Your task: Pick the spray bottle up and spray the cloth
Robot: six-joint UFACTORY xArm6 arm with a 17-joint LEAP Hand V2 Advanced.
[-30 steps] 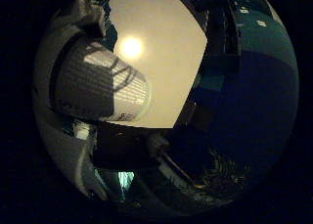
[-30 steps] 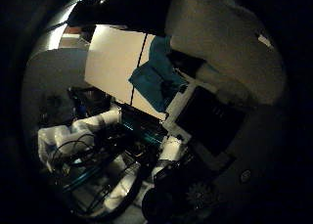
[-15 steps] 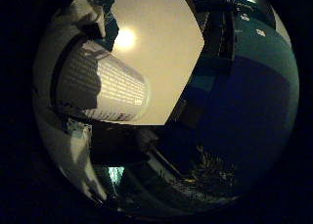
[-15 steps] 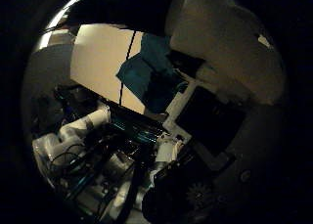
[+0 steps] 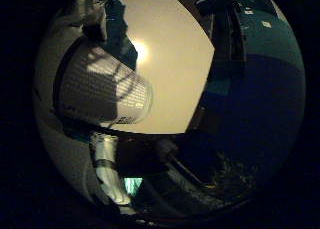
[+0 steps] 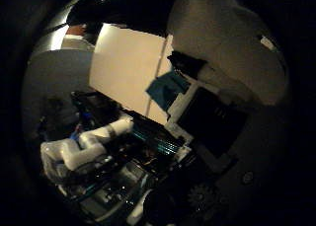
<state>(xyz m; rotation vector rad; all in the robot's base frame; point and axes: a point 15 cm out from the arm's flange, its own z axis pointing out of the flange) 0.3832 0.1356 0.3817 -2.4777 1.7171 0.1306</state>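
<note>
The spray bottle [image 5: 100, 89], a white cylinder with small print, lies close against the palm in the right little finger side palm view. My right hand [image 5: 105, 169] has white and black fingers curled round it above and below. In the right thumb side palm view a teal cloth [image 6: 168, 88] lies crumpled on a pale table top [image 6: 123, 63], away from the hand. A large pale rounded shape [image 6: 222, 38] fills the side of that view; the bottle's dark spray head [image 6: 188, 63] seems to jut from it toward the cloth.
The pale table top [image 5: 175, 79] carries a bright glare spot. Dark blue floor [image 5: 260, 99] and dark furniture lie past its edge. White robot arm parts [image 6: 89, 147] and dark geared parts reach across the thumb side view below the table.
Both views have shifted, so the hand has moved with the bottle. The cloth now looks smaller and farther off in the thumb side view. The bottle stays in the same place against the palm.
</note>
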